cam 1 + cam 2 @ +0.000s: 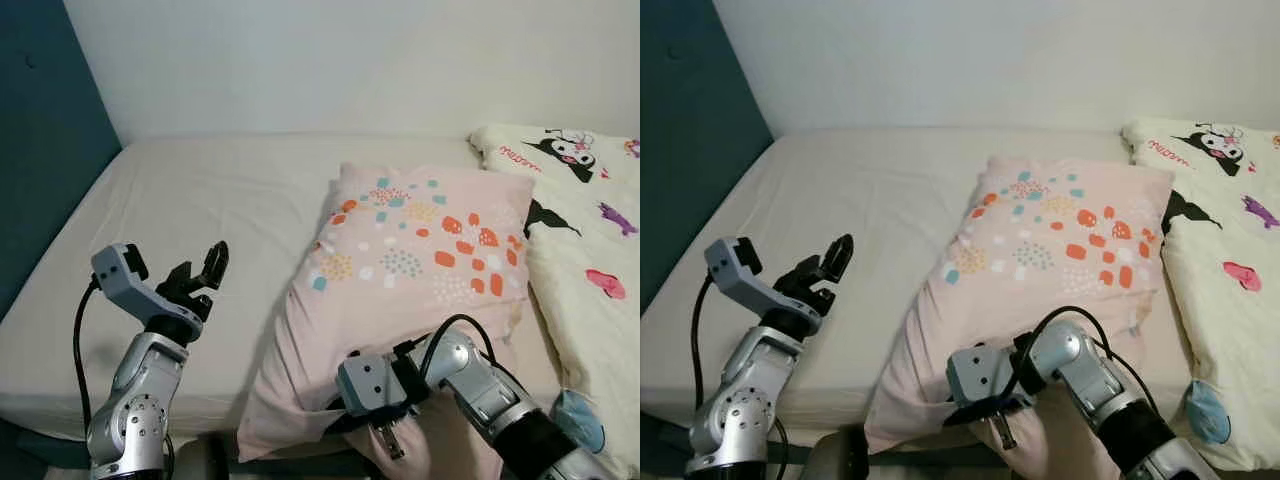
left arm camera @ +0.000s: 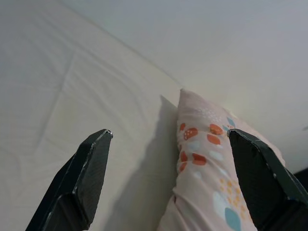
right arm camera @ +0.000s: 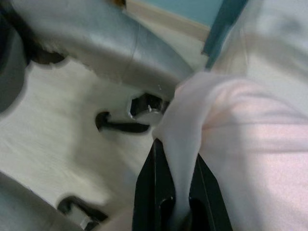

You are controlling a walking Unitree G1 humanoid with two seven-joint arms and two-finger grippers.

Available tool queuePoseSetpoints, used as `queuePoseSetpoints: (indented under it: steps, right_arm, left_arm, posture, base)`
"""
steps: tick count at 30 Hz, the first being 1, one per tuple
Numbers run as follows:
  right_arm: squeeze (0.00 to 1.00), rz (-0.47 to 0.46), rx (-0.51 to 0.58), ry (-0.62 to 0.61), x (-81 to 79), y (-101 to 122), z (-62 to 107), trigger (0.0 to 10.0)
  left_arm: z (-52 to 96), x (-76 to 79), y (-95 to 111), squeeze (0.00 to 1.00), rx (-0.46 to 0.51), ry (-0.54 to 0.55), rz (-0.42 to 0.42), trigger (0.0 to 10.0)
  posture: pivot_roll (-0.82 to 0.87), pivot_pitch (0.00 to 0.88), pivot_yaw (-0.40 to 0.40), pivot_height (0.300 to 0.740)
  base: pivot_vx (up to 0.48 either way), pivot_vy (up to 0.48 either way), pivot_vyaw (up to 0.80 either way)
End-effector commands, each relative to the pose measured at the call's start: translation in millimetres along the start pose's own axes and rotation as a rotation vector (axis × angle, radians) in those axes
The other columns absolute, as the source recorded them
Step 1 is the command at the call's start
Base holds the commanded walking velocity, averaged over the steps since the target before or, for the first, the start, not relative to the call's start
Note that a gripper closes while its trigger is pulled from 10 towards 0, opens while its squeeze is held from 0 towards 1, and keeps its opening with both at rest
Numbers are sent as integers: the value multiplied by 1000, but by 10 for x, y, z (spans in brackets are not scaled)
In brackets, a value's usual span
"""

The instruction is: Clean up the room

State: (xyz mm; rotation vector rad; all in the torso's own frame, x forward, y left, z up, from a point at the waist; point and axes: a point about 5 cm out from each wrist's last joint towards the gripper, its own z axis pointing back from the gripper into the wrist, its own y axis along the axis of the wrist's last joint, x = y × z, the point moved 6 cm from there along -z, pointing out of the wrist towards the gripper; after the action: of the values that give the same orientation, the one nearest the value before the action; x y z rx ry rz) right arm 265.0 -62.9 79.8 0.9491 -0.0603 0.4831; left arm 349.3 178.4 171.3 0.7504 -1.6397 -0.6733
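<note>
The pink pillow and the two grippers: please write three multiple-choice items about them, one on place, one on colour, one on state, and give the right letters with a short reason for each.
1. Where does the pink pillow lie?
A. On the floor
B. On the bed, beside the cartoon blanket
C. On a chair

2. What colour is the wall strip at the robot's left of the bed?
A. Dark teal
B. Red
C. Yellow

3. How do the jaws of the right gripper stand?
A. Wide open above the pillow
B. Shut on the pillow's fabric
C. Shut on a cable

Answers:
1 B: the pillow rests on the sheet, with the printed blanket on its right.
2 A: the teal wall borders the bed.
3 B: the right wrist view shows pink cloth pinched between the two fingers, at the pillow's near corner; the left gripper is open over the sheet.
</note>
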Motion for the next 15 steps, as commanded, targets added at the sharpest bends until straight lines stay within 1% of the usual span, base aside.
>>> queuePoseSetpoints:
  steps: [1,2,3,4,5,7,9,10,12,13,14,15]
  right_arm:
    - [0,19,-49,-33,46,-101,23,0]
    - [431,24,-73,-106,182,-132,80,3647]
    - [431,24,-73,-106,182,-132,80,3647]
    - [851,27,-87,-179,307,-137,126,7686]
    - [1000,10,-85,-221,379,-119,164,10000]
    - [1000,10,-85,-221,379,-119,164,10000]
    - [1000,-11,-55,-306,516,-40,231,10000]
    - [0,-49,13,-377,634,75,307,10000]
    - [0,-135,180,-500,841,319,500,10000]
    - [0,-135,180,-500,841,319,500,10000]
    - [0,-169,250,-541,912,410,593,10000]
    - [0,-221,386,-637,1048,575,809,10000]
  left_arm:
    - [-6,-31,-14,0,-19,2,-9,10000]
    - [-13,-36,-10,0,-19,2,-12,10000]
    - [-13,-36,-10,0,-19,2,-12,10000]
    - [-19,-40,-9,0,-21,3,-15,10000]
    - [-24,-42,-9,0,-22,2,-20,10000]
    - [-24,-42,-9,0,-22,2,-20,10000]
    - [-36,-44,-12,0,-25,1,-31,10000]
    - [-44,-46,-13,0,-27,-1,-49,10000]
    - [-59,-48,-20,0,-33,-8,-83,10000]
    - [-59,-48,-20,0,-33,-8,-83,10000]
    - [-65,-47,-23,0,-36,-12,-94,10000]
    - [-83,-39,-35,0,-45,-28,-124,10000]
  posture:
    - [79,123,-20,572]
    - [80,123,-17,572]
    - [80,123,-17,572]
    - [80,123,-17,572]
    - [80,122,-16,572]
    - [80,122,-16,572]
    - [82,119,-15,572]
    - [84,118,-16,572]
    - [88,115,-17,572]
    - [88,115,-17,572]
    - [88,115,-17,572]
    - [86,113,-13,572]
  base:
    - [0,0,0]
    - [0,0,0]
    - [0,0,0]
    - [0,0,0]
    - [0,0,0]
    - [0,0,0]
    - [0,0,0]
    - [0,0,0]
    - [0,0,0]
    - [0,0,0]
    - [0,0,0]
    - [0,0,0]
